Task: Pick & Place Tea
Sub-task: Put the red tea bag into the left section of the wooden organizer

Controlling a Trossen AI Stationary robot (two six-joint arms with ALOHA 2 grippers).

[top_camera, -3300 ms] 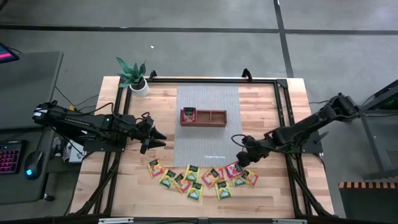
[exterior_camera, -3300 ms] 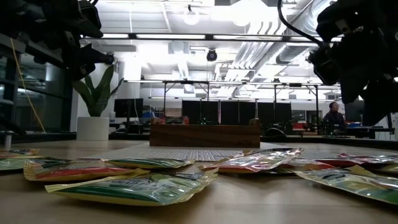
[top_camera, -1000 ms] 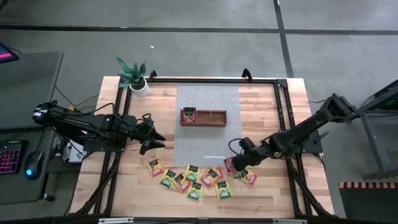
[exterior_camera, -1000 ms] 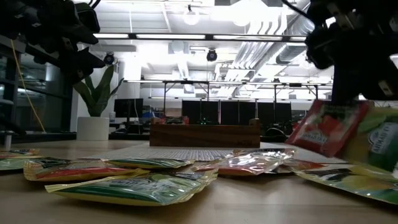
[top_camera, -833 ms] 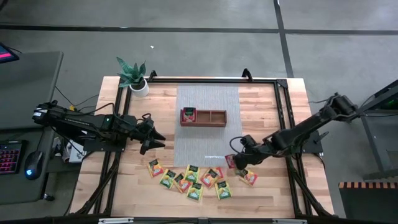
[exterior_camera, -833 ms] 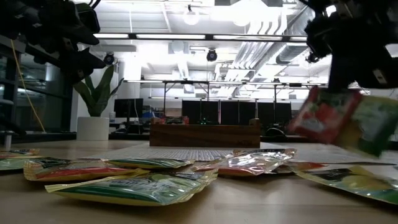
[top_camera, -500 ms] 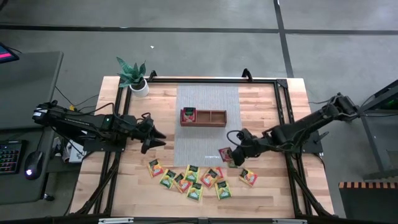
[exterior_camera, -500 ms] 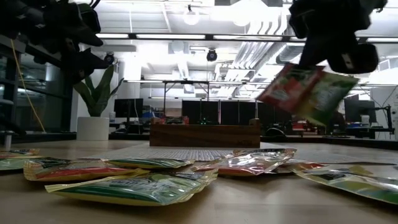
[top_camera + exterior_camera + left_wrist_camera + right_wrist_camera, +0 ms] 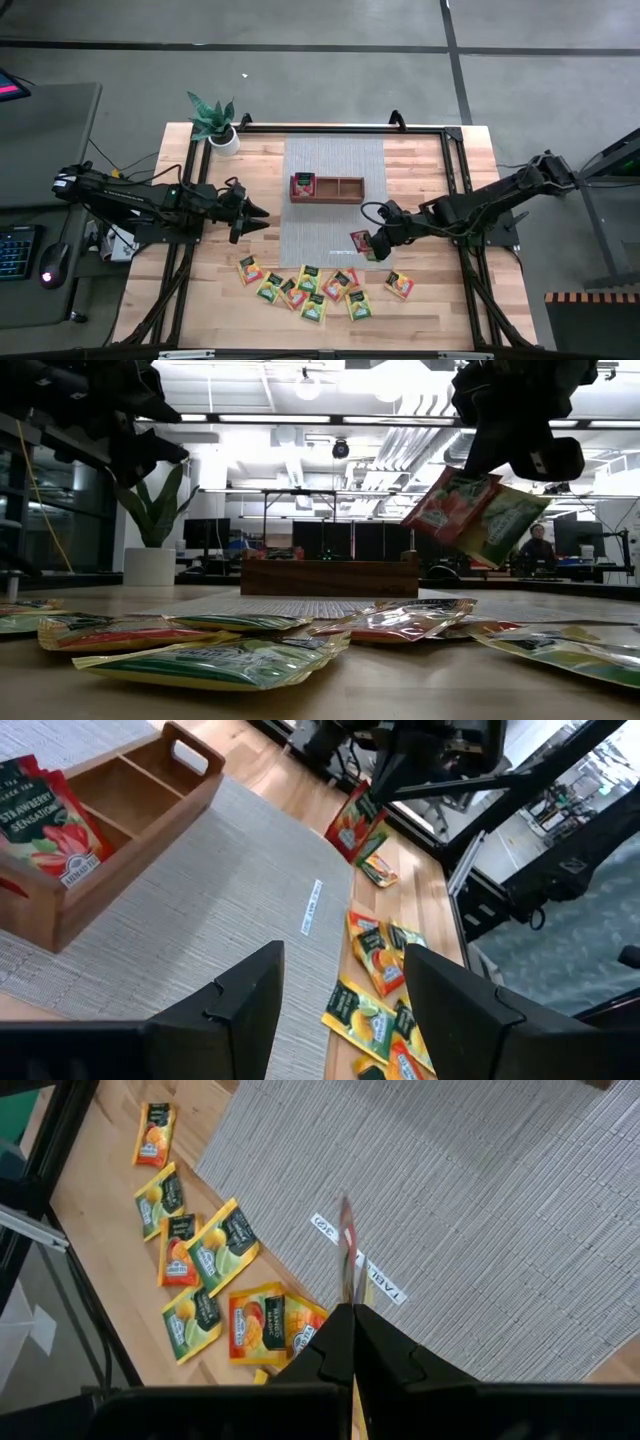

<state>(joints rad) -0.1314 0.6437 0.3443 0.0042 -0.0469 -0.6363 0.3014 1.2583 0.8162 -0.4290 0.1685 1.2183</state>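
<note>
A brown wooden tray (image 9: 340,190) stands on a grey woven mat (image 9: 335,150), with a red tea packet (image 9: 302,184) upright in its left compartment. Several red, yellow and green tea packets (image 9: 300,285) lie flat on the near part of the table, and one (image 9: 399,286) lies apart to the right. My right gripper (image 9: 378,240) is shut on a red packet (image 9: 450,503) and a green packet (image 9: 503,525), above the mat's near right corner. My left gripper (image 9: 255,212) hovers open over the table's left side, with nothing between its fingers (image 9: 250,1010). My right gripper pinches the red and the green packet together between its two fingers at their upper edge (image 9: 478,478), coming from above and slanting down. Both packets hang tilted below the fingers, clear of the table. In the right wrist view they show edge-on (image 9: 347,1265) just beyond the fingertips.
A potted plant (image 9: 215,125) stands at the far left corner. Black frame rails (image 9: 452,170) run along the table's edges. The tray's middle and right compartments (image 9: 150,780) hold nothing. A printed label (image 9: 365,1258) lies on the mat's near edge.
My right gripper has risen and gone toward the table's left and far side, toward the tray, having shut. The red and green packets have come up from just above the pile and now hang well clear of the table, over the mat.
</note>
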